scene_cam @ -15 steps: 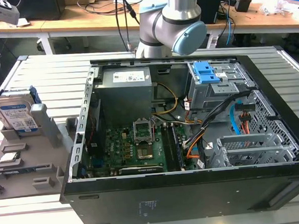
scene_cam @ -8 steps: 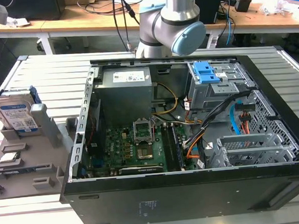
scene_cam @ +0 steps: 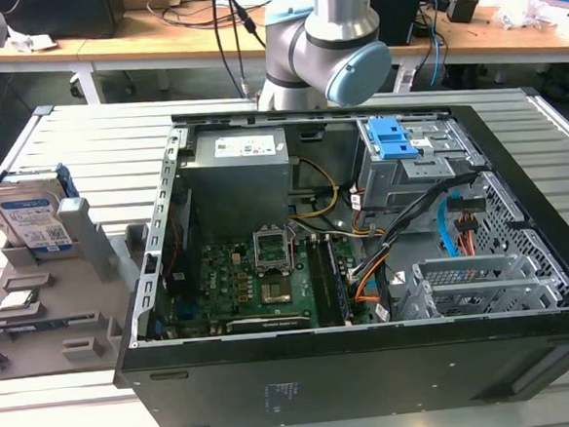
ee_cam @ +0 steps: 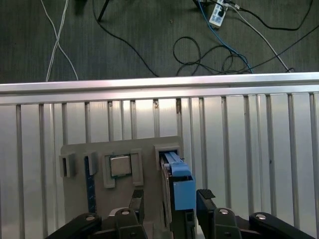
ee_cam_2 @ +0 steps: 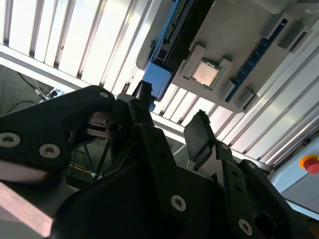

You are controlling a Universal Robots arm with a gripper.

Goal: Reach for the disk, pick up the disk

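The disk [scene_cam: 31,219] stands on edge in a slot of a grey holder [scene_cam: 92,248] at the exterior view's left, its white-and-blue label facing the camera. In the first wrist view the disk [ee_cam: 178,185] shows edge-on with its blue rail uppermost. My gripper [ee_cam: 170,199] is open there, one dark finger on each side of the disk's line and apart from it. In the second wrist view the disk's blue end [ee_cam_2: 157,82] lies beyond the open gripper [ee_cam_2: 172,115]. Nothing is held.
An open computer case [scene_cam: 366,266] fills the middle of the slatted metal table [scene_cam: 84,140], with a blue-tabbed drive cage [scene_cam: 402,147] inside. A small silver chip [ee_cam: 119,166] sits in the holder beside the disk. Cables [ee_cam: 209,55] lie on the floor past the table's edge.
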